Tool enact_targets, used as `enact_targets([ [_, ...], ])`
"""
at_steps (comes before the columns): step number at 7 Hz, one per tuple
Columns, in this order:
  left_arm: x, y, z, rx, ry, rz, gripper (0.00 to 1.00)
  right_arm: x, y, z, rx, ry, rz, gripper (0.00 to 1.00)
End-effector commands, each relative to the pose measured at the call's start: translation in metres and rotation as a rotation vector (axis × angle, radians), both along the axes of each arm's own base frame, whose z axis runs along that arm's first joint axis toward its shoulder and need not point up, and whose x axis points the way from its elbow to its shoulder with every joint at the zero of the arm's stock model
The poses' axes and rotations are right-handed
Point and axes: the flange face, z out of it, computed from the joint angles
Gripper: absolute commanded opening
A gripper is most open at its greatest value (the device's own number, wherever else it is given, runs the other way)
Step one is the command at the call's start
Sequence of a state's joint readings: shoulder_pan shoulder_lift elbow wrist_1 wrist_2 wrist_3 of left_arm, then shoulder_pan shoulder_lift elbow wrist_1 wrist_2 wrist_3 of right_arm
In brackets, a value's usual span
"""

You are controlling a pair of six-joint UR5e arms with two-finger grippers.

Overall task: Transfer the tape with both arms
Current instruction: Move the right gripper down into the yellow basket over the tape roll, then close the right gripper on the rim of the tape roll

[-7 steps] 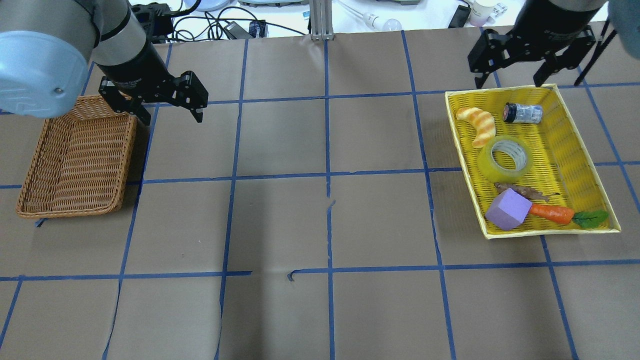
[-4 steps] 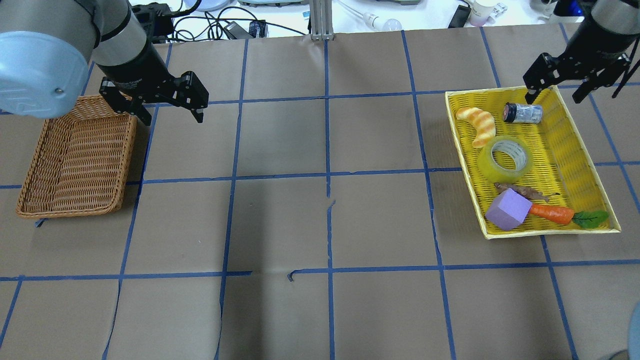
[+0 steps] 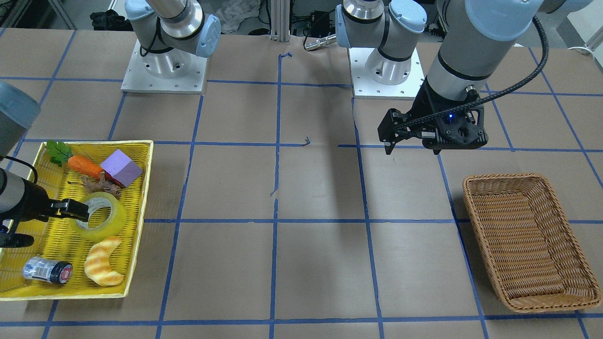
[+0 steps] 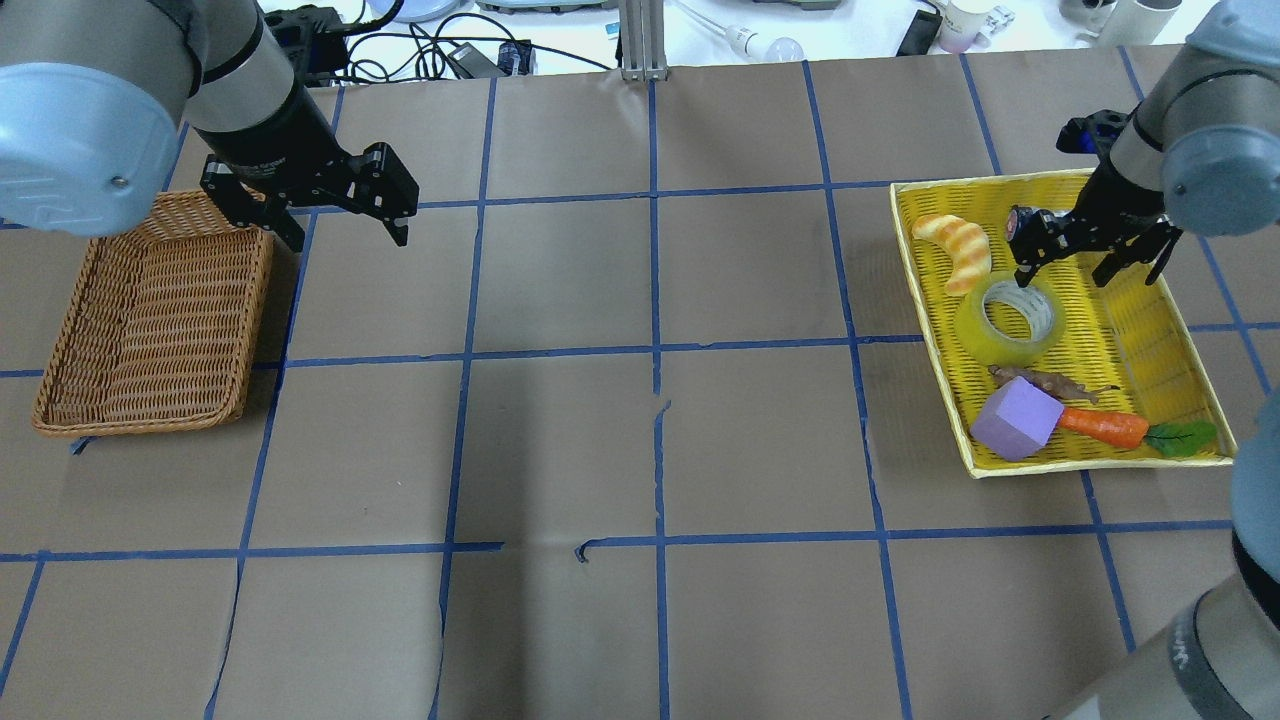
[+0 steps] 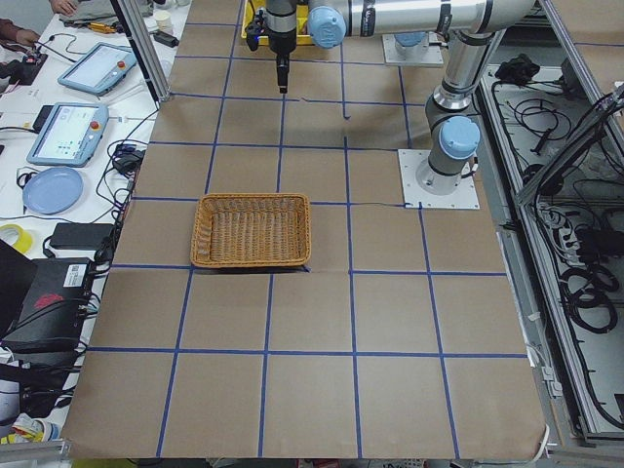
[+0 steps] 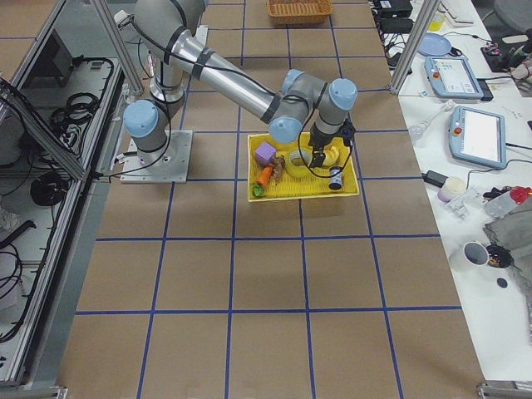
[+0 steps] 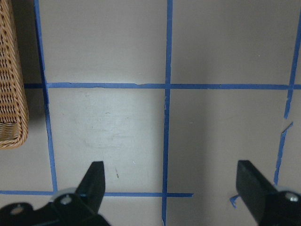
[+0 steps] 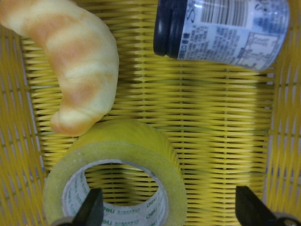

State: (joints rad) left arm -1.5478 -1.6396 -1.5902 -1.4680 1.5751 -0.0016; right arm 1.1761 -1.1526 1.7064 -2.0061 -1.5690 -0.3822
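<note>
The tape (image 4: pixel 975 335) is a yellow-green roll lying flat in the yellow tray (image 4: pixel 1090 465); it also shows in the front view (image 3: pixel 115 221) and the right wrist view (image 8: pixel 122 139). My right gripper (image 4: pixel 1065 272) is open and hangs low over the tray. One fingertip is at the roll's far rim and the other is over bare tray beside it. In the right wrist view the open right gripper (image 8: pixel 169 205) straddles the roll's right wall. My left gripper (image 4: pixel 345 235) is open and empty above the table, beside the wicker basket (image 4: pixel 150 320).
In the tray, a croissant (image 4: pixel 955 250) and a small jar (image 4: pixel 1050 228) lie on the far side of the tape. A brown toy animal, a purple cube (image 4: pixel 1015 420) and a carrot (image 4: pixel 1100 425) lie on its near side. Blue tape lines grid the brown table.
My right gripper has swung from beyond the tray's far edge into the tray and come down over the tape's far rim. The left arm and all objects have not moved.
</note>
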Motion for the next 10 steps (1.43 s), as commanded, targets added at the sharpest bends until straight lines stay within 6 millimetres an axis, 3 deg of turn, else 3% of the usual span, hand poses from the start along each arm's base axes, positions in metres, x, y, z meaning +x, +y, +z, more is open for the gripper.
enact_targets([
  [1, 0.0, 0.001, -0.001, 0.002, 0.001, 0.0, 1.0, 0.001, 0.01, -0.018, 0.006, -0.001, -0.003, 0.58],
  [2, 0.0, 0.001, -0.001, 0.002, 0.001, 0.0, 1.0, 0.004, 0.015, -0.026, 0.022, -0.006, 0.002, 0.5],
  [3, 0.0, 0.001, -0.001, 0.002, 0.001, 0.0, 1.0, 0.002, 0.017, -0.027, 0.033, 0.016, 0.027, 0.19],
  [4, 0.0, 0.0, -0.002, 0.004, 0.003, 0.0, 1.0, 0.001, 0.017, -0.025, 0.031, 0.021, 0.031, 0.0],
  [7, 0.0, 0.001, -0.004, 0.008, 0.003, 0.001, 1.0, -0.004, 0.012, -0.006, 0.006, 0.059, 0.03, 0.0],
  [9, 0.0, 0.001, -0.003, 0.007, 0.003, 0.0, 1.0, -0.003, -0.002, 0.054, -0.045, 0.083, 0.031, 0.0],
  [10, 0.0, 0.001, -0.003, 0.007, 0.003, 0.0, 1.0, 0.017, -0.012, 0.067, -0.076, 0.075, 0.06, 0.0],
])
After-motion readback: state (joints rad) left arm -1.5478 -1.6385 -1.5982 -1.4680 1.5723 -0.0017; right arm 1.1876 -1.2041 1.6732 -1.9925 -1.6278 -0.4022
